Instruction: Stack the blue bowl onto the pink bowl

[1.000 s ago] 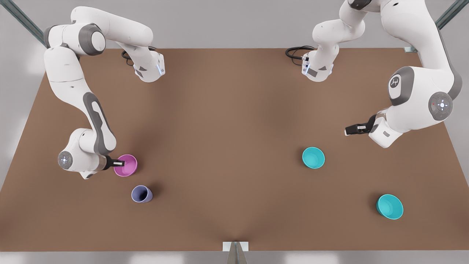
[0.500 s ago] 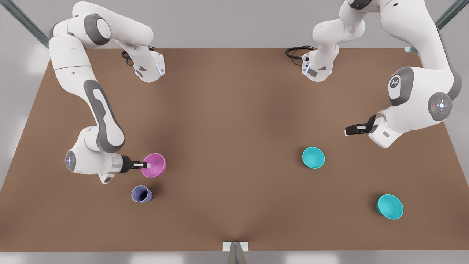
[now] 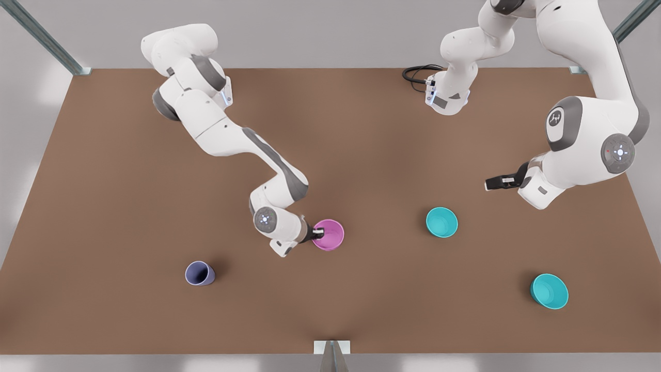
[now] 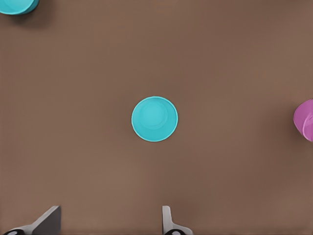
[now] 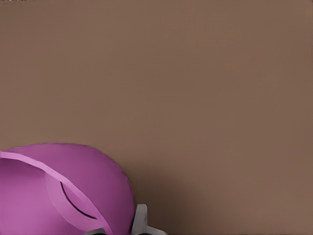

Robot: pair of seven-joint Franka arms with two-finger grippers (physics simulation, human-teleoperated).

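The pink bowl (image 3: 329, 235) is near the table's middle, held at its rim by my right gripper (image 3: 316, 233), which is shut on it. In the right wrist view the pink bowl (image 5: 58, 191) looks tilted between the gripper's (image 5: 122, 229) fingers. A turquoise blue bowl (image 3: 441, 222) stands upright toward the front view's right, apart from the pink one. My left gripper (image 3: 494, 183) hovers beyond it, open and holding nothing. In the left wrist view that blue bowl (image 4: 154, 119) sits ahead of the spread gripper (image 4: 108, 223), with the pink bowl (image 4: 304, 120) at the frame's edge.
A second turquoise bowl (image 3: 549, 291) stands near the front right of the brown table (image 3: 330, 129), and it also appears as a bowl (image 4: 14, 5) in the left wrist view. A lavender cup (image 3: 199, 273) stands at the front left.
My right arm has carried the pink bowl from beside the lavender cup toward the front view's right, to the table's middle. The left arm has stayed still.
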